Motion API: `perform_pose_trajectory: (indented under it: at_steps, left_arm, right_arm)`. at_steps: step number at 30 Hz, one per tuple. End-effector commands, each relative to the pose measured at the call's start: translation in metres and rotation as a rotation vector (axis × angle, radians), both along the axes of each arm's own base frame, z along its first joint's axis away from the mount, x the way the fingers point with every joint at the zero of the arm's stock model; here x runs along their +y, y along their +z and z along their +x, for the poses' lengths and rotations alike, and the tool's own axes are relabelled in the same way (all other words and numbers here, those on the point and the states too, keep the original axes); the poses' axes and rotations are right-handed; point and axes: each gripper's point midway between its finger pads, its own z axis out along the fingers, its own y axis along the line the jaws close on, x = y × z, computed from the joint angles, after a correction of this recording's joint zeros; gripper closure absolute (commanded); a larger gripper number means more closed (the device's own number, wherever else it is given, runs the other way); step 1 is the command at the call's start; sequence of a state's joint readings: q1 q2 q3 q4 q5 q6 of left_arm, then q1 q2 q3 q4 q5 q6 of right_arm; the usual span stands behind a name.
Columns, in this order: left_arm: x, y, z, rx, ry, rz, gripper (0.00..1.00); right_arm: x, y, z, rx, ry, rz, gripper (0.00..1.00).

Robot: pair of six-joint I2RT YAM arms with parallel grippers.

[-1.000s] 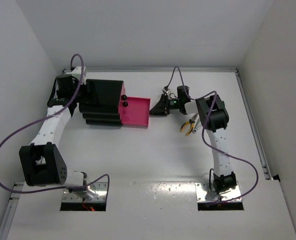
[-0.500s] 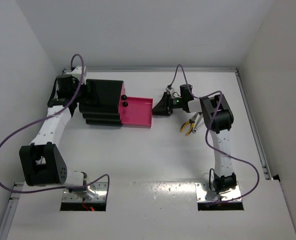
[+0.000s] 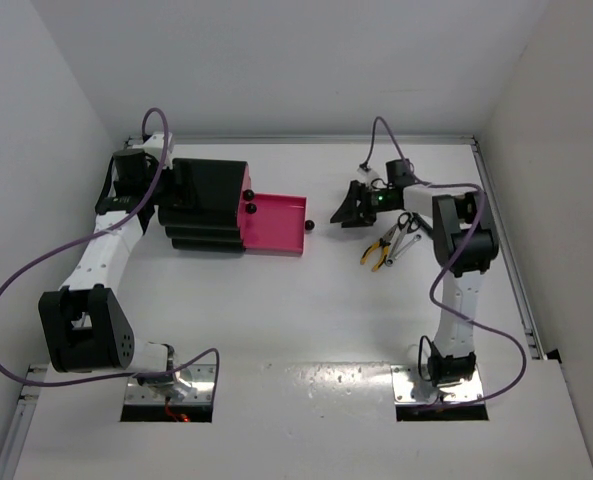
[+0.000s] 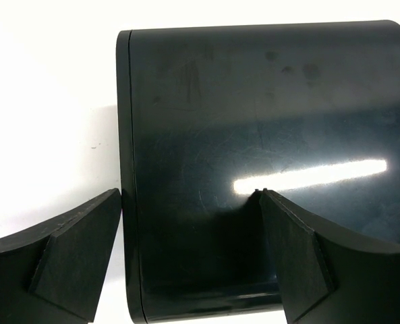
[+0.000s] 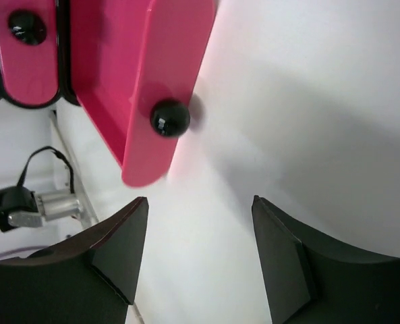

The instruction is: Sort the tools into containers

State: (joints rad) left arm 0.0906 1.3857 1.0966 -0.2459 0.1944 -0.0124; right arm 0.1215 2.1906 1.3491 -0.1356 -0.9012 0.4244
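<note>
Cabinet (image 4: 253,101) cropped, wrench (image 3: 405,236) indistinct beside pliers (image 3: 379,251)

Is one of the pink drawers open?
Open. One drawer sticks far out of the cabinet, its knob well clear of it. Nothing shows inside.

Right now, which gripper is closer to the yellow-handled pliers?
Right. The right gripper hangs open just beside the pliers, on the side toward the pulled-out pink drawer. The left gripper is far off, against the opposite side of the black cabinet.
</note>
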Motion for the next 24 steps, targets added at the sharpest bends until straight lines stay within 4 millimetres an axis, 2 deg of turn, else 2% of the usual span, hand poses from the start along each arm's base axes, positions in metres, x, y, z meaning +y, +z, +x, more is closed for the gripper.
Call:
perform_pose_trajectory:
  at_steps: [1,3,4,6,7,8,9,10,11,12,13,14,18,19,22,24]
  left_arm:
    - [-0.009,0.002,-0.008,0.026,-0.030,0.001,0.10]
    - [-0.009,0.009,-0.010,0.024,-0.035,0.009,0.10]
    - [-0.009,0.012,-0.010,0.022,-0.035,0.009,0.10]
    - [-0.009,0.027,-0.012,-0.010,-0.035,0.012,0.10]
    - [-0.009,0.031,-0.013,-0.019,-0.034,0.012,0.10]
    - [-0.006,0.039,-0.013,-0.037,-0.015,0.015,0.10]
    - [-0.002,0.042,-0.014,-0.045,0.006,0.027,0.10]
    - [-0.003,0.048,-0.016,-0.061,0.011,0.021,0.10]
    - [0.000,0.048,-0.016,-0.061,0.023,0.027,0.10]
    - [0.001,0.054,-0.018,-0.077,0.031,0.033,0.10]
    - [0.000,0.050,-0.019,-0.067,0.035,0.039,0.10]
    - [0.002,0.058,-0.020,-0.093,0.044,0.045,0.10]
    - [0.007,0.068,-0.026,-0.120,0.064,0.068,0.10]
    - [0.007,0.068,-0.026,-0.120,0.064,0.068,0.10]
    - [0.007,0.067,-0.028,-0.121,0.060,0.076,0.10]
    - [0.007,0.067,-0.028,-0.121,0.060,0.076,0.10]
  right_arm:
    - [-0.044,0.049,0.002,-0.212,0.075,-0.061,0.36]
    - [-0.067,0.052,0.001,-0.291,0.122,-0.148,0.38]
    - [-0.084,0.058,-0.004,-0.269,0.102,-0.192,0.38]
    - [-0.110,0.054,-0.004,-0.271,0.061,-0.315,0.41]
    - [-0.119,0.048,-0.013,-0.247,0.043,-0.350,0.41]
    - [-0.129,0.061,-0.012,-0.286,0.004,-0.391,0.42]
    - [-0.145,0.058,-0.013,-0.279,-0.046,-0.462,0.42]
    - [-0.149,0.049,-0.026,-0.226,-0.087,-0.485,0.42]
    - [-0.162,0.049,-0.024,-0.239,-0.140,-0.543,0.42]
    - [-0.170,0.060,-0.025,-0.268,-0.182,-0.564,0.42]
    - [-0.172,0.051,-0.035,-0.250,-0.196,-0.583,0.42]
    - [-0.182,0.053,-0.033,-0.271,-0.229,-0.612,0.42]
    - [-0.210,0.049,-0.032,-0.325,-0.237,-0.709,0.42]
    - [-0.212,0.041,-0.033,-0.308,-0.224,-0.721,0.42]
    - [-0.229,0.037,-0.020,-0.349,-0.219,-0.776,0.42]
    - [-0.234,0.036,-0.007,-0.385,-0.186,-0.797,0.42]
